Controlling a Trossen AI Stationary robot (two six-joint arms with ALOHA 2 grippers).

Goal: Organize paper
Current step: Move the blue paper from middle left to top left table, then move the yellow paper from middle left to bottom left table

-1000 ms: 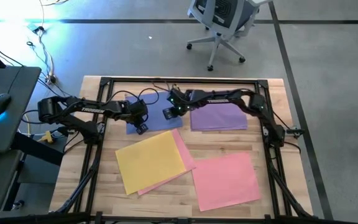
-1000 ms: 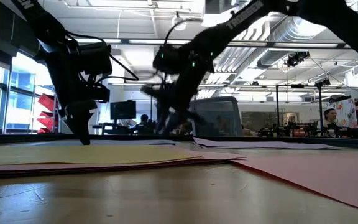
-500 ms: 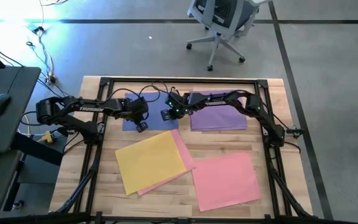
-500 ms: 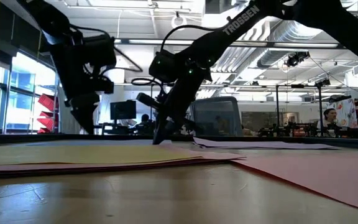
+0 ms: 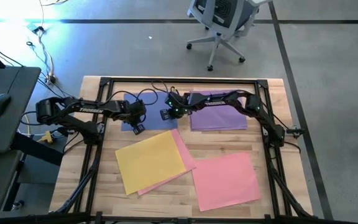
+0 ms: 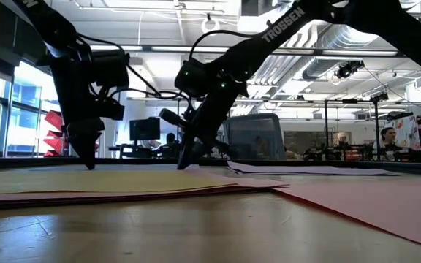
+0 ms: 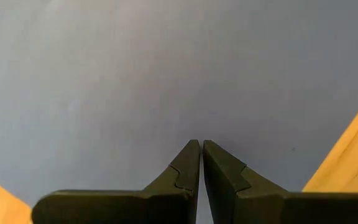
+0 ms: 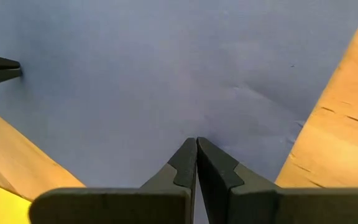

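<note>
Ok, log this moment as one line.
left gripper: fingers shut, on blue sheet | right gripper: fingers shut, on same sheet | purple sheet, yellow sheet, pink sheet: flat

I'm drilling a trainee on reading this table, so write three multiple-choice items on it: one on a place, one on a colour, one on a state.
1. Which sheet do both grippers touch?
A. periwinkle blue sheet
B. lone pink sheet
C. purple sheet

2. What colour lies under the yellow sheet?
A. purple
B. pink
C. blue

3. How do the left gripper's fingers stand?
A. wide open
B. closed on a pen
C. shut

Key: 1 A, the left gripper and right gripper tips press the periwinkle blue sheet. 2 B, a pink edge shows under the yellow sheet. 3 C, the fingers meet.
</note>
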